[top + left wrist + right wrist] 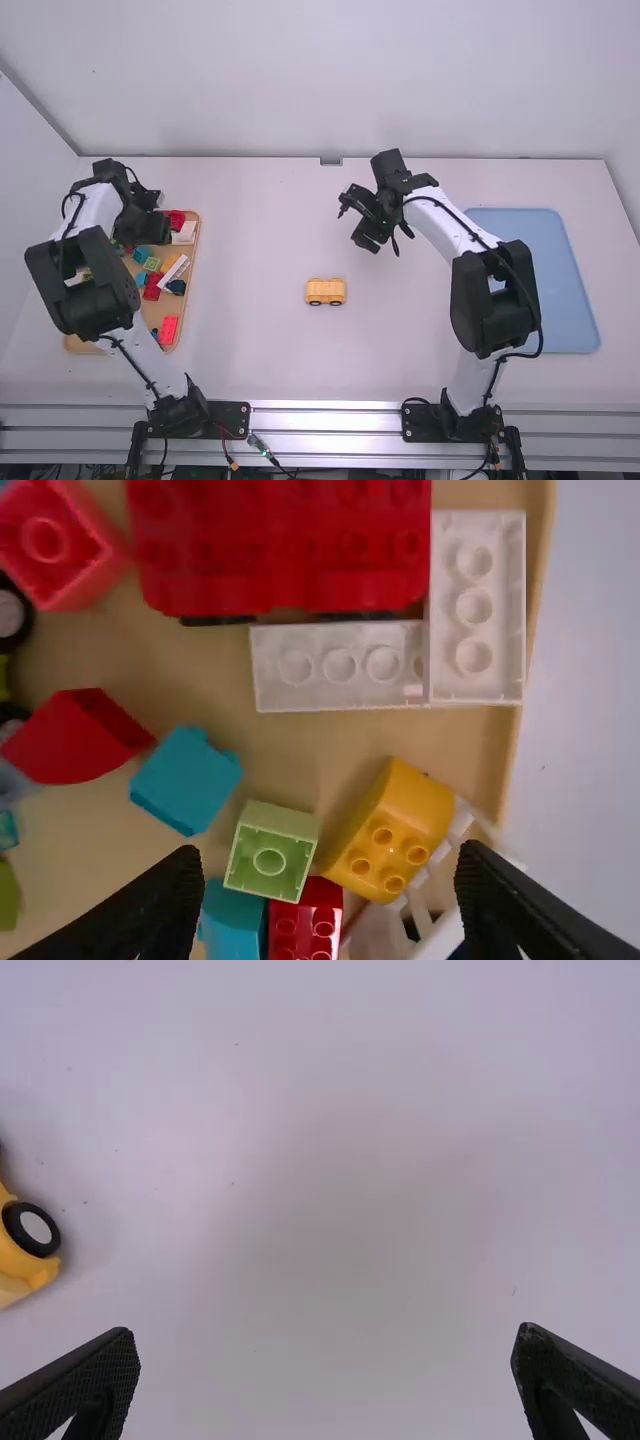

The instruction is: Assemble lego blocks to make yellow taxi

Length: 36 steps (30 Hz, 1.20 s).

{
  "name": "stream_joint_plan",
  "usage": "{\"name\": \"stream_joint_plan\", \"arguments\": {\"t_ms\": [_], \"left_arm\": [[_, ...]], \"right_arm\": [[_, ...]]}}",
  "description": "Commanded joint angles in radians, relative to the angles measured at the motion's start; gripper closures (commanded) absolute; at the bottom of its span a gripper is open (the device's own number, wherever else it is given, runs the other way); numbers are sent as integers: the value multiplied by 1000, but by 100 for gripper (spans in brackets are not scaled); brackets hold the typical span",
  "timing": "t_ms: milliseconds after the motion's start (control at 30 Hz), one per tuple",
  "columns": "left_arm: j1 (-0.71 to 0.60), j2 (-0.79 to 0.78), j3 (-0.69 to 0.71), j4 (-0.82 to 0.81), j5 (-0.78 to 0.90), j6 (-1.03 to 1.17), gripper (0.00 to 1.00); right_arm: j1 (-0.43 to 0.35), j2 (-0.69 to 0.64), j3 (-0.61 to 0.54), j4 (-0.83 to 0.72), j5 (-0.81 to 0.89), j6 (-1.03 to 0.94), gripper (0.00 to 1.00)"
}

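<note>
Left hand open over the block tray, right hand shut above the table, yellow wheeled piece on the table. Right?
One miss: the right hand is open, not shut; the right wrist view shows its fingers wide apart. Left hand open over the block tray, yellow wheeled piece on the table: correct.

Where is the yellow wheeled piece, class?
In the high view, the yellow wheeled piece stands mid-table, between the tan tray, left, and the blue tray, right.

Yellow car (325, 292) on white table (260, 230), blocks (169, 328) in tan tray (195, 240), blue tray (567, 300) at right
</note>
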Motion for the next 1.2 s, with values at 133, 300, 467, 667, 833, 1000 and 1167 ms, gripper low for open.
{"name": "stream_joint_plan", "arguments": {"t_ms": [133,300,467,667,833,1000,1167], "left_arm": [[-2,3,-54,34,-10,184,44],[-10,3,-115,85,-10,252,49],[-4,3,-152,130,-9,251,52],[-10,3,-170,123,-2,253,51],[-11,3,-176,98,0,252,50],[-11,3,-176,61,74,323,50],[-11,3,-181,71,66,320,52]], "right_arm": [[0,-27,22,-2,-3,4,1],[1,-27,22,6,-9,4,1],[0,-27,22,22,-9,4,1],[1,-27,22,25,-9,4,1],[0,-27,22,26,-9,3,1],[0,-27,22,25,-6,3,1],[0,-27,22,24,-9,4,1]]}}
